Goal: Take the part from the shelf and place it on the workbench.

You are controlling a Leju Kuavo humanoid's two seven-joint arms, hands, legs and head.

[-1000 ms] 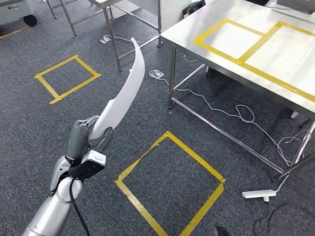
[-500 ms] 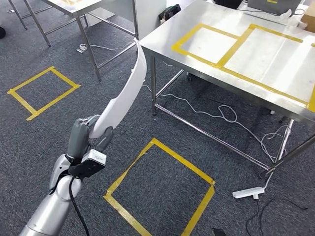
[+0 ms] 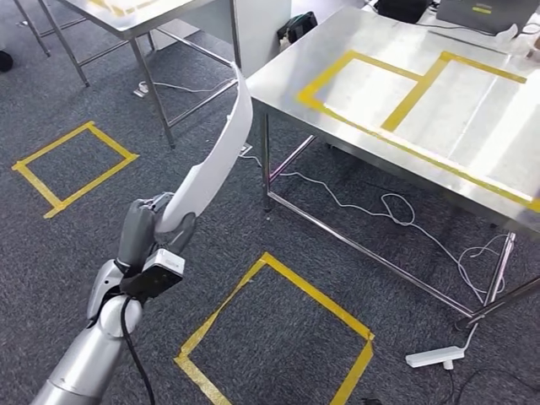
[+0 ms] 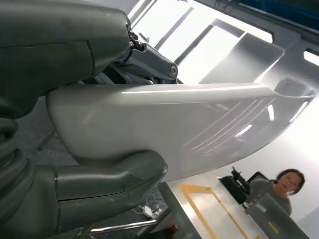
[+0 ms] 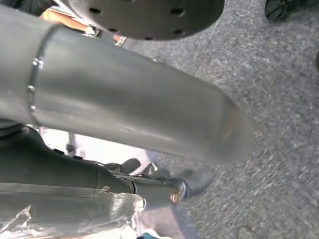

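The part, a long curved white panel, was held at its lower end by our left hand, left of centre in the head view, and rose diagonally toward the upper middle of the frame. Its upper tip overlapped the near corner of the workbench, a steel table in the upper right marked with yellow tape rectangles. In the left wrist view, the part was clamped between our thumb and darker fingers, and a person appeared at the lower right. Yellow tape squares lay on the grey carpet, with a white cable under the bench. We could not tell our right hand's state.
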